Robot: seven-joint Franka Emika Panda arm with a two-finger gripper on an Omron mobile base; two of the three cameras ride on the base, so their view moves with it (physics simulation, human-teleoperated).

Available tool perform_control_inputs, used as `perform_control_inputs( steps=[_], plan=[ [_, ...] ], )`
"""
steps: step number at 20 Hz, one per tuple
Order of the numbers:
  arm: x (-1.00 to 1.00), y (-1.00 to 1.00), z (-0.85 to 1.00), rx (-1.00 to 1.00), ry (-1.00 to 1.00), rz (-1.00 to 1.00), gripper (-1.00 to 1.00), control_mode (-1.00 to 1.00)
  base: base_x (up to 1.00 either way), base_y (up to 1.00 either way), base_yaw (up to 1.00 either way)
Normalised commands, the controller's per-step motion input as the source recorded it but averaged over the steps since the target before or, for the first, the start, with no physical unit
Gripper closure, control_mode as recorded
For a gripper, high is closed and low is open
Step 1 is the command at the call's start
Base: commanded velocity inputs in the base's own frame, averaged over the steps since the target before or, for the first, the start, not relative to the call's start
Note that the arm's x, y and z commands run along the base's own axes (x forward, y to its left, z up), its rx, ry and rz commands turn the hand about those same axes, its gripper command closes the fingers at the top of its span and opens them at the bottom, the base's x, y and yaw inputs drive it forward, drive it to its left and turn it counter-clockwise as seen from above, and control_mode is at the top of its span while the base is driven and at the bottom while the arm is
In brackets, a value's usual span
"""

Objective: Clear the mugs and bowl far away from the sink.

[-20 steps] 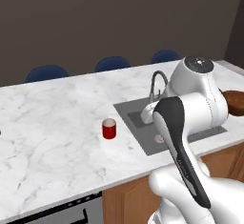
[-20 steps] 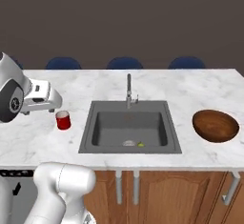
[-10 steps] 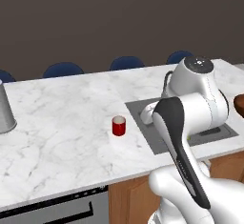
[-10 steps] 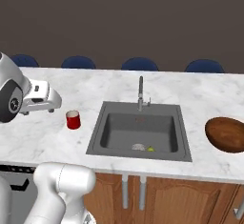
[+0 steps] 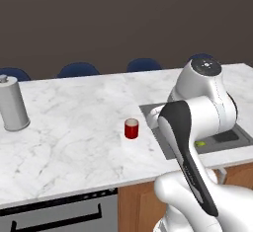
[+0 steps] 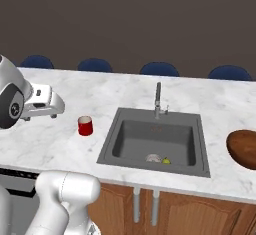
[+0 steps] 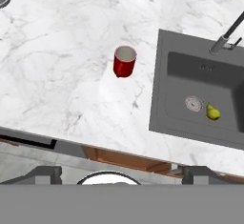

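The gripper (image 6: 52,110) hangs with jaws apart, empty. The red mug (image 7: 124,61) stands at nine o'clock from the sink (image 7: 200,99).

One red mug (image 7: 125,61), frame centre. One sink (image 6: 155,141), one faucet (image 6: 158,99). One bowl (image 6: 243,148), right edge. One steel canister (image 5: 13,103), left edge. Four blue chairs (image 6: 159,69), top. One pear (image 7: 213,112).

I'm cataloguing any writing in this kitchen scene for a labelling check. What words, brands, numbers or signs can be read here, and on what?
None can be read.
The red mug, the sink, its faucet, the wooden bowl and the grey canister bear no visible writing.
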Motion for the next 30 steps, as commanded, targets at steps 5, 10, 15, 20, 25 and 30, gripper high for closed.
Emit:
perform_control_inputs(
  steps=[5, 10, 15, 20, 25, 30],
  plan=[
    [0.00, 0.00, 0.00, 0.00, 0.00, 0.00, -1.00, 1.00, 0.16, 0.22, 0.20],
    [0.40, 0.04, -0.29, 0.09, 0.02, 0.13, -1.00, -1.00, 0.00, 0.00, 0.00],
    [0.31, 0.00, -0.33, 0.08, 0.03, -0.02, -1.00, -1.00, 0.00, 0.00, 0.00],
    [0.05, 0.23, -0.35, 0.01, 0.03, -0.34, -1.00, -1.00, 0.00, 0.00, 0.00],
    [0.16, 0.28, -0.42, 0.00, 0.06, -0.50, -1.00, -1.00, 0.00, 0.00, 0.00],
    [0.14, 0.08, -0.34, 0.05, 0.10, -0.45, -1.00, -1.00, 0.00, 0.00, 0.00]
  ],
)
